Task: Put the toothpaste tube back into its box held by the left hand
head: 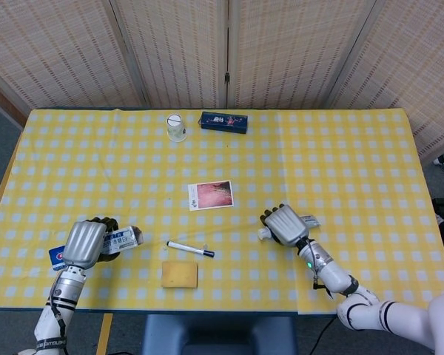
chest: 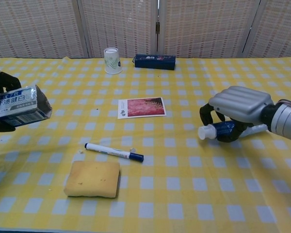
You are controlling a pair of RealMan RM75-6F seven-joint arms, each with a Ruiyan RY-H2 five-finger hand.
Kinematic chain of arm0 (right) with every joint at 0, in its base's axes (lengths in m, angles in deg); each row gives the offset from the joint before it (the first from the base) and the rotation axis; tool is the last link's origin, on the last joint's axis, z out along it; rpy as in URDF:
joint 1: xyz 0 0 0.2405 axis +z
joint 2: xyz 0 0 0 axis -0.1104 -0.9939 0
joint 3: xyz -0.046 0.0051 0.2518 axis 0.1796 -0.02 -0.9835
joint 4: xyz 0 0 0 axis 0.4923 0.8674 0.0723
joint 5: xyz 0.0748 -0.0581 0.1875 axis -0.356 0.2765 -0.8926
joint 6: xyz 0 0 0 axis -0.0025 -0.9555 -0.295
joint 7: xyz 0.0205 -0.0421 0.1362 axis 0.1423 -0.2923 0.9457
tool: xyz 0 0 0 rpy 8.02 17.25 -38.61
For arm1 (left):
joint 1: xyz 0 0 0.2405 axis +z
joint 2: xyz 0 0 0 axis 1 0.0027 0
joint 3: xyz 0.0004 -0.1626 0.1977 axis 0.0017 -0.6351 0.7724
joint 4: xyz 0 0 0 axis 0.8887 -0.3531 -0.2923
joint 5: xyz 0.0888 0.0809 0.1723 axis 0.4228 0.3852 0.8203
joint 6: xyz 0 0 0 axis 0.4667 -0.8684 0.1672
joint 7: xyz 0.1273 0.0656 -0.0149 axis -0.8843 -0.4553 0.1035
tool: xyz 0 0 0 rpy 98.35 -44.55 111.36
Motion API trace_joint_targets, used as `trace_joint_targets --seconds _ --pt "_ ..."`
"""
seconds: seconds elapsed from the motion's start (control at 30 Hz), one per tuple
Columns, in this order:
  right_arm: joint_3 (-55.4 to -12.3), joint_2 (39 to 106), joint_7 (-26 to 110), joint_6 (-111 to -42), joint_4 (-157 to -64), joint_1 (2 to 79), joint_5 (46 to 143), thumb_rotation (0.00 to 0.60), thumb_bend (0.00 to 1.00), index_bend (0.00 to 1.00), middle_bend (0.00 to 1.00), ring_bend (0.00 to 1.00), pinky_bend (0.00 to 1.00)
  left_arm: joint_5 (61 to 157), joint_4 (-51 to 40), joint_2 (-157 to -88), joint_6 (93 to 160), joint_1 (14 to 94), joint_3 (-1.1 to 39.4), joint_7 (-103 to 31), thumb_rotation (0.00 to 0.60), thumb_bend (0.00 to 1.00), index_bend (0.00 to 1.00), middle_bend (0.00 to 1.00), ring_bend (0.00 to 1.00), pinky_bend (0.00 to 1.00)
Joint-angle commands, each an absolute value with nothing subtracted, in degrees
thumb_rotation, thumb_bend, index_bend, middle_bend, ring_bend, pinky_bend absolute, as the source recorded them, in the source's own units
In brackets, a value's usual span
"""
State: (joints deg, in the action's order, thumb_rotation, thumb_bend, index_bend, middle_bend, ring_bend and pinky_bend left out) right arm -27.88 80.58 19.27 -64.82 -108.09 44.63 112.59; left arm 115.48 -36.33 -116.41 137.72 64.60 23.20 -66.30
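My left hand (head: 84,242) grips the toothpaste box (head: 123,238), a white and blue carton, near the table's front left; in the chest view the box (chest: 18,105) is held off the cloth with its open end facing right, and only the fingers (chest: 2,82) of that hand show. My right hand (head: 283,223) grips the blue and white toothpaste tube (head: 309,220) at the front right. In the chest view this hand (chest: 238,108) wraps the tube (chest: 218,129), whose white cap points left.
A white marker (chest: 114,152) and a yellow sponge (chest: 92,178) lie between the hands. A photo card (chest: 141,107) sits mid-table. A paper cup (chest: 112,60) and a dark blue box (chest: 154,61) stand at the far edge of the yellow checked cloth (chest: 184,194).
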Motion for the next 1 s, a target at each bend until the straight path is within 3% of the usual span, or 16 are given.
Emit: trace_joint_targets --seconds 0.03,0.27,0.67,1.0 --pt "-27.82 80.78 19.19 -65.83 -107.53 44.37 113.09 0.6 0.32 0.74 0.54 0.6 0.58 115.32 -36.18 -116.36 137.57 64.65 23.03 -66.12 0.6 0.16 0.58 0.57 0.52 0.63" --pt "-29.11 77.26 26.14 -72.39 -110.17 43.07 116.06 0.6 0.32 0.82 0.66 0.73 0.68 114.09 -36.13 -114.6 136.43 65.08 22.39 -64.19 0.6 0.16 0.58 0.57 0.52 0.63" --pt "-29.53 70.39 46.05 -79.79 -113.77 41.46 121.38 0.6 0.37 0.82 0.66 0.85 0.86 109.58 -34.72 -113.9 134.13 64.94 20.71 -62.05 0.6 0.16 0.58 0.57 0.52 0.63" --pt "-30.48 68.96 57.24 -83.92 -114.69 40.34 122.2 0.6 0.39 0.82 0.66 0.87 0.89 109.8 -34.66 -114.26 134.83 65.11 20.69 -62.49 0.6 0.16 0.58 0.57 0.52 0.63"
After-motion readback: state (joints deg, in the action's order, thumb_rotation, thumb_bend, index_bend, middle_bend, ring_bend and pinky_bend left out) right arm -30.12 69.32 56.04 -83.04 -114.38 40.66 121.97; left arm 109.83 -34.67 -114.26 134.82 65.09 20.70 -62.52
